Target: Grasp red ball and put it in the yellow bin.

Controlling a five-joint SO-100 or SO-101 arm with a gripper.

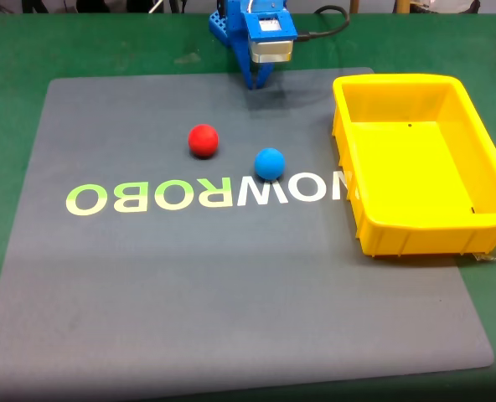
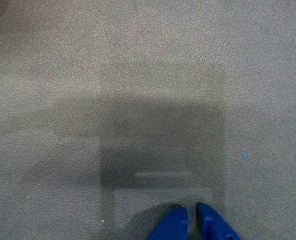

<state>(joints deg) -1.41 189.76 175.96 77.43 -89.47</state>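
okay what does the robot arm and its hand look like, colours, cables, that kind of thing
The arm is bright blue plastic with a boxy white and silver block on its front and a black cable looping off to the right in the fixed view. Its hand narrows to a point; in the wrist view, the fingers are two smooth, pointed blue tips.

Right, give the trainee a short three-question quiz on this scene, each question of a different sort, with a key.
1. True or false: in the fixed view the red ball touches the blue ball.
2. What lies inside the yellow bin? A) the red ball B) the blue ball C) nothing
3. Fill in: in the wrist view the gripper has its fingertips nearly ____ above the grey mat.

Key: 1 false, a gap of mat lies between them. 2 C. 3 together.
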